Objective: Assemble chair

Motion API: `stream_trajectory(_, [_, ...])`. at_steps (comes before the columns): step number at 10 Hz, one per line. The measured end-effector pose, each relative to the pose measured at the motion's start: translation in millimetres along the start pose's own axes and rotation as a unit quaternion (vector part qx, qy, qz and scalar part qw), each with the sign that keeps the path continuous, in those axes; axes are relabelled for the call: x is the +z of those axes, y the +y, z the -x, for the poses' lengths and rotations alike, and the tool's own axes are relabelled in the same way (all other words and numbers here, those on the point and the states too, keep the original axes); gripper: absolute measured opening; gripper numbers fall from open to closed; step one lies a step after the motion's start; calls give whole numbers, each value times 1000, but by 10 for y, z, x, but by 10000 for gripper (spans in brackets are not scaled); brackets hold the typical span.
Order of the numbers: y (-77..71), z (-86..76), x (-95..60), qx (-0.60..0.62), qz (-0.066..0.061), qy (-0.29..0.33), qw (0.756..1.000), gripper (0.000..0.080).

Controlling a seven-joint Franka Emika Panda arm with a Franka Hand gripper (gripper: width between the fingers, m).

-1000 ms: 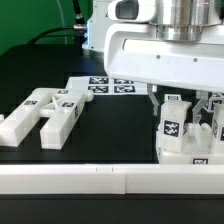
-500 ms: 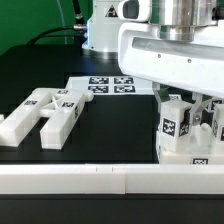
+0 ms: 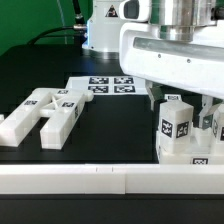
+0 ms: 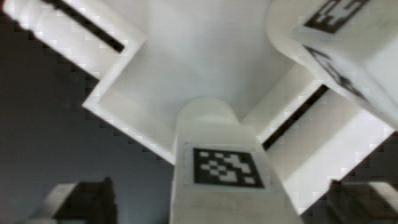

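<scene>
The partly built chair (image 3: 185,150) stands at the exterior view's right: a white seat block with upright tagged bars on it. My gripper (image 3: 182,115) hangs straight over it, its dark fingers on either side of one upright tagged bar (image 3: 178,122). In the wrist view that bar (image 4: 228,165) runs between the fingers (image 4: 80,200) with a gap showing on each side, so my gripper (image 4: 217,205) is open around it. The slotted seat block (image 4: 196,60) lies beyond, with another tagged bar (image 4: 338,50) beside it.
Loose white chair parts (image 3: 40,110), bars with tags, lie at the exterior view's left. The marker board (image 3: 105,85) lies flat behind them. A white rail (image 3: 100,180) runs along the near edge. The robot base (image 3: 100,30) stands at the back.
My gripper has opened wider. The tagged bar between the fingers still stands in the same place on the seat block.
</scene>
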State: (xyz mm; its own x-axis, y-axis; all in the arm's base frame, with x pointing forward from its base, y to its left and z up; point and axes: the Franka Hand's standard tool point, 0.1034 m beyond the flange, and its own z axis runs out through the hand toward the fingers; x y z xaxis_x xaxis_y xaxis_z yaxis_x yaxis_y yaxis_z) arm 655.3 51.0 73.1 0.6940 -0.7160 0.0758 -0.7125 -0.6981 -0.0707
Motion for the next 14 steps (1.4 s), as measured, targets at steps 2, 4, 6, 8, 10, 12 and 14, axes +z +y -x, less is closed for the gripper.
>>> stream_trajectory(2, [6,-16,-4,-109,0,1,994,646])
stream_trajectory(4, [17,-35,-5,-192,0,1,981,646])
stream_trajectory(6, [17,-35,-5,-273,0,2,962,649])
stream_trajectory(8, [30,-51,-5,-340,1,2,941,649])
stream_trajectory(10, [33,-53,-5,-417,7,4,909,649])
stream_trajectory(12, [34,-57,-7,-480,11,5,877,649])
stream_trajectory(14, [44,-70,-8,-541,17,5,841,649])
